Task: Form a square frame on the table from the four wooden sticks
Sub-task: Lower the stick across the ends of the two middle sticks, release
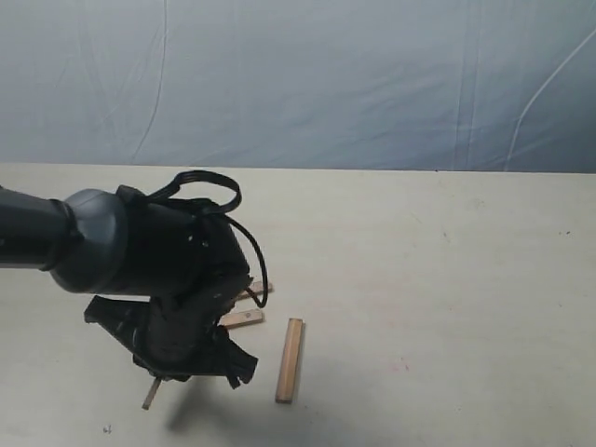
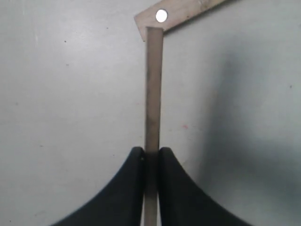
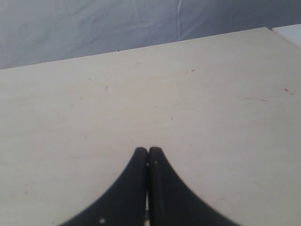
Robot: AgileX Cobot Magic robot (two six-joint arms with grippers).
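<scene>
Nearest me, the tip of the held stick (image 1: 152, 394) pokes out from under the left arm, low over the table (image 1: 447, 307). The left gripper (image 2: 151, 153) pinches that stick on its narrow edge, jaws pressed against both faces. The stick's far end, still in the air, only overlaps in view the end of a holed stick (image 2: 188, 9) lying flat, and the 2 form roughly a right angle.

Just beside the arm lies a loose stick (image 1: 290, 359), alone and touching nothing. A little further back, a flat stick (image 1: 244, 318) with a dark hole shows past the arm. Behind it is the tip of another stick (image 1: 256, 291). The arm hides how those 2 sit against each other, and I cannot tell which of them is the holed one the wrist camera sees.

So I judge 1 corner is being set — the square frame is not yet formed. The next move calls for lowering the held stick squarely against that end and letting go without nudging it, then fetching the loose stick.

There is no box, tray or bowl anywhere — nothing holds anything.

The right gripper (image 3: 148, 151) is pressed together with nothing in it, over bare table well away from the sticks. Beyond hangs the wrinkled backdrop sheet (image 1: 326, 74).
</scene>
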